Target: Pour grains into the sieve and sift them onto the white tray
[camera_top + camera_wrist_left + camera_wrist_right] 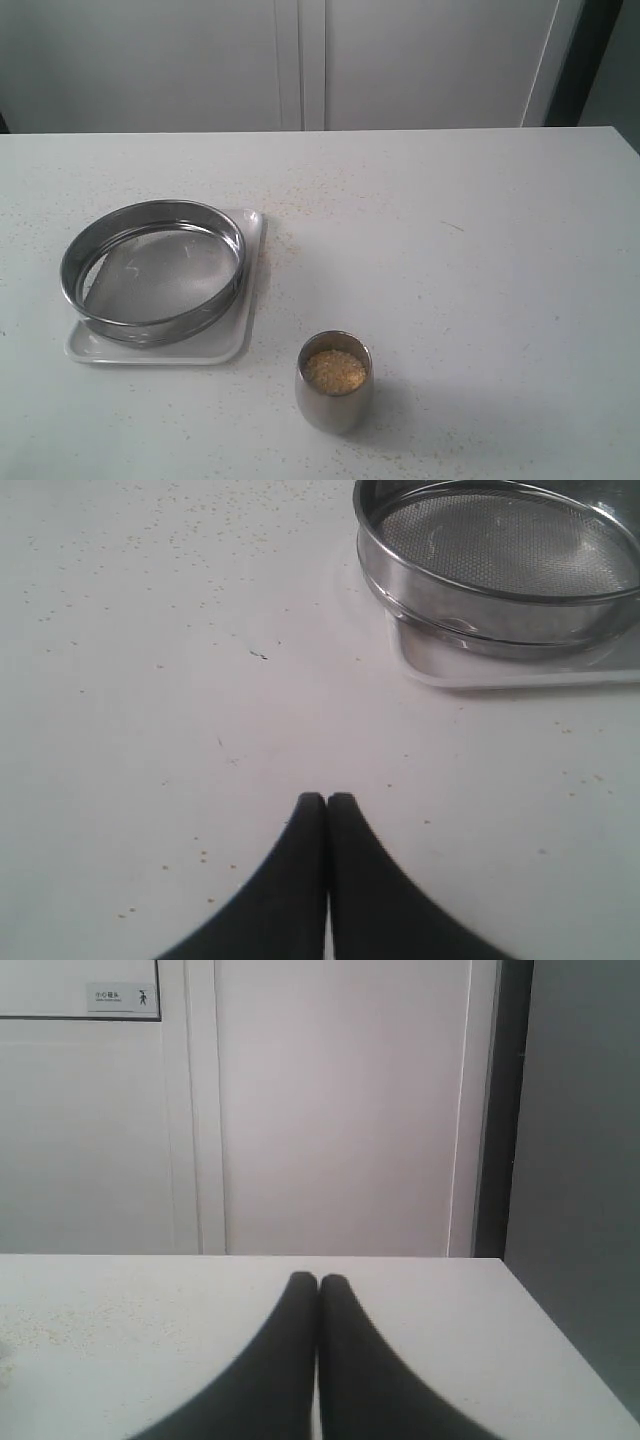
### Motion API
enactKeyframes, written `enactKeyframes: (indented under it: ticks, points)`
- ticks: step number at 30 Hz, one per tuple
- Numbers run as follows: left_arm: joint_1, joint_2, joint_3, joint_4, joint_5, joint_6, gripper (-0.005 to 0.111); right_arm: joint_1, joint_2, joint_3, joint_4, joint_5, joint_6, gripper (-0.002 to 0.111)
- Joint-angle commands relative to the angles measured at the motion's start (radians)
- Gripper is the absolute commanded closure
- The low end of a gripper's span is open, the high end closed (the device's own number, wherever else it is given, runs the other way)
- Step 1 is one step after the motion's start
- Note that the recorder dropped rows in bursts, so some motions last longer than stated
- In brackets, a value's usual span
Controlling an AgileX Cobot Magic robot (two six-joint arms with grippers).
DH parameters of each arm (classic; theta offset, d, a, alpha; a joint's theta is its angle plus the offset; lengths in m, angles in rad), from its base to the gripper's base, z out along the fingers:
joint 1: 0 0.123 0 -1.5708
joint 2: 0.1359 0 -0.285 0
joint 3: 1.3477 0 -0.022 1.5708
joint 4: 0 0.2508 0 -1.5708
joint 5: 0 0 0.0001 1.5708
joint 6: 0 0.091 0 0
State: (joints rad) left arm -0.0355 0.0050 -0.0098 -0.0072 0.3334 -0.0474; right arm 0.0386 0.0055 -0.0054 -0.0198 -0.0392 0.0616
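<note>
Far left on the table (480,300): sieve (153,270), lying flat, open side up, on top of the tray (215,352). Round, so no long side to point anywhere. Covers most of the tray, leaving only the near edge and the right edge showing, so hard to tell which way the tray runs long. To the right and nearer: steel cup (333,400), standing straight, mouth up, with grains (335,371) nearly to the top. Not touching the tray.

Then the left gripper (326,800): black tips pressed together, holding nothing, over bare table. Sieve and tray ahead of it and off to one side, well apart from it. Sieve cut off by the picture edge there. Tiny dark specks (180,540) sprinkled on the table, too small to tell apart.

Last, the right gripper (318,1280): tips pressed together too, empty, pointing over the table toward a white door (340,1110). Both grippers out of the exterior view.
</note>
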Motion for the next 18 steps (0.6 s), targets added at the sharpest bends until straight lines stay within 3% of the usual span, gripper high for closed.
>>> enactKeyframes:
  ticks: [1,18]
  points:
    - [0.003,-0.005,0.010,-0.006,0.009,0.000,0.107,0.001,-0.006,0.005,-0.003,-0.036,0.004,0.108]
    - [0.003,-0.005,0.010,-0.006,0.009,0.000,0.107,0.001,-0.006,0.005,-0.003,-0.119,-0.040,0.108]
